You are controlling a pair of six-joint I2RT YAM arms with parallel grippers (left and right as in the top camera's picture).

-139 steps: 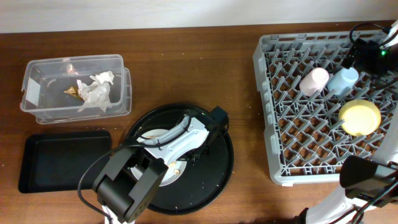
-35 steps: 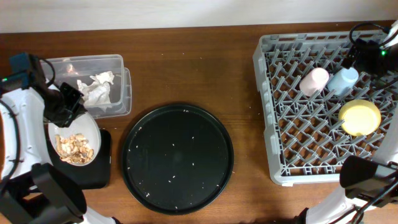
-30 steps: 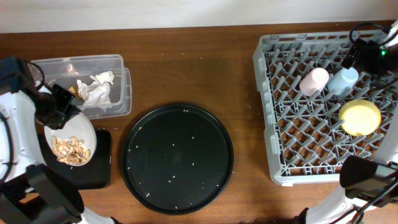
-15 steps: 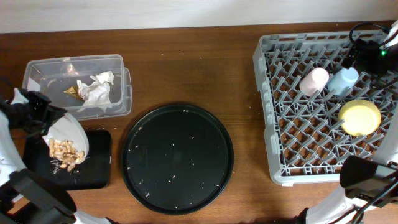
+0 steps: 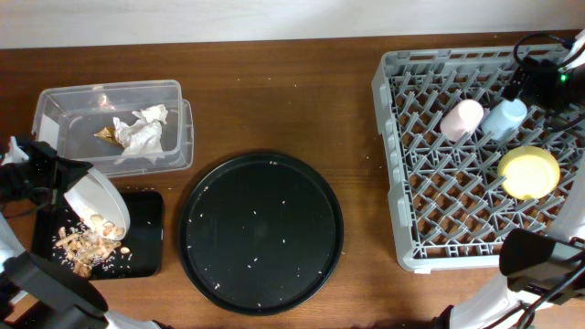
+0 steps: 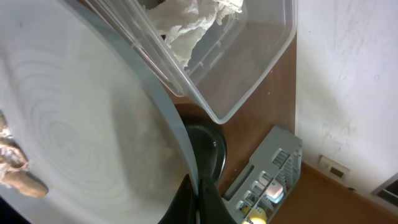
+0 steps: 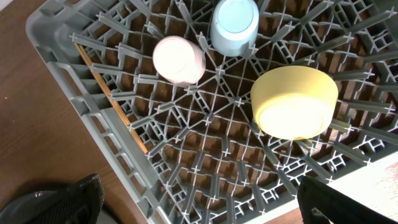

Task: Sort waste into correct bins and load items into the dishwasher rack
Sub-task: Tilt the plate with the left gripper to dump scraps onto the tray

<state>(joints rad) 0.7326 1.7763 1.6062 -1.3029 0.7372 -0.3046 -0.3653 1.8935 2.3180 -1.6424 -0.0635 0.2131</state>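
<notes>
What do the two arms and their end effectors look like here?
Both arms pair white links with black joint housings: left arm, right arm. Thin black cables loop along them. The left end effector is black; the right end effector has black fingers too. A small green light glows on the right wrist unit.

L wrist view: plate point(image 6: 74, 124) fills the left part of the frame, cut off at left & bottom; clear tub point(image 6: 249, 68) is cut off at top, left gripper point(image 6: 198, 200) shows only as a dark tip on the plate's rim. Overhead: black tray point(image 5: 146, 238) is partly covered by plate & arm. R wrist view: rack point(image 7: 124, 143) runs off top & right edges; dark shapes point(image 7: 56, 199) in the near corners can't be made out.
</notes>
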